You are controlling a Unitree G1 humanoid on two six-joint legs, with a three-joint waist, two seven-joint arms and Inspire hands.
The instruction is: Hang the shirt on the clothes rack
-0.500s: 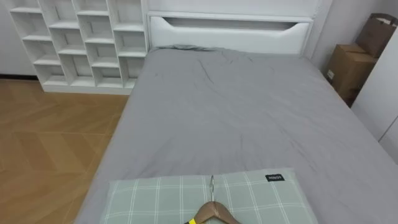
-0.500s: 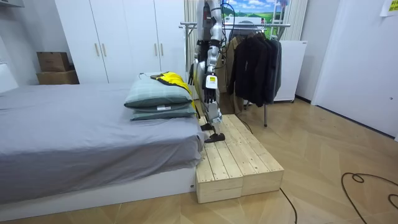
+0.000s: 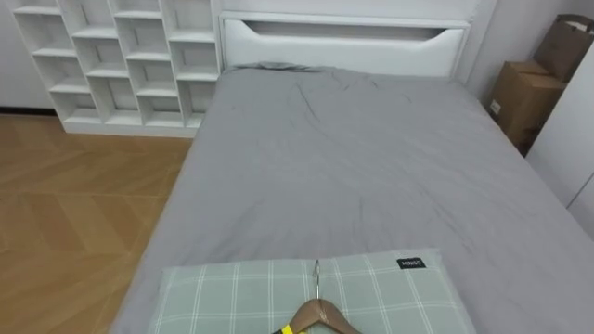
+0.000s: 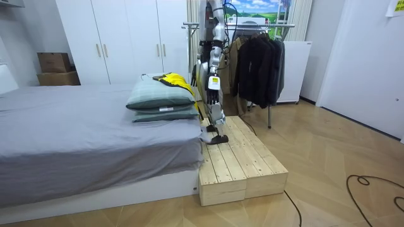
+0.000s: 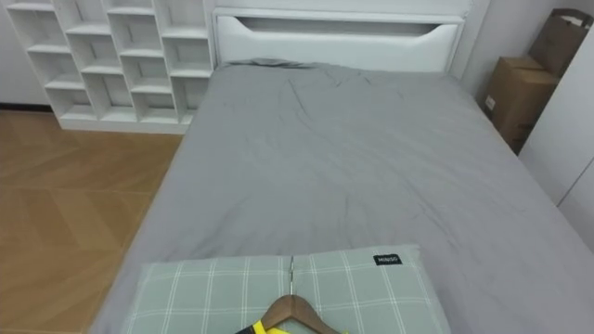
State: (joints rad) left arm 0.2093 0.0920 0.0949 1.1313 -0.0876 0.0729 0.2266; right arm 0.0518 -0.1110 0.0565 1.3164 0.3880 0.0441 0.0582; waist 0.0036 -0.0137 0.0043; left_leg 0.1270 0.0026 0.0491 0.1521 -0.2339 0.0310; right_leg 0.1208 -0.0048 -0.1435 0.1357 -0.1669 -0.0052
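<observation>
The robot stood on the wooden platform (image 4: 243, 164) at the foot of the bed (image 3: 353, 167). The yellow garment (image 4: 172, 80), on its wooden hanger (image 3: 322, 315), lay on the checked pillow (image 3: 223, 292), at six o'clock in its eye view. Its left hand (image 4: 213, 85) hung at its side, and the fingers were fully open.

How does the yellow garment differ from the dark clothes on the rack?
The yellow garment is bright; the dark clothes are near black. The yellow garment lies on the pillows on the bed; the dark clothes hang from the rack. Both are clothing.
</observation>
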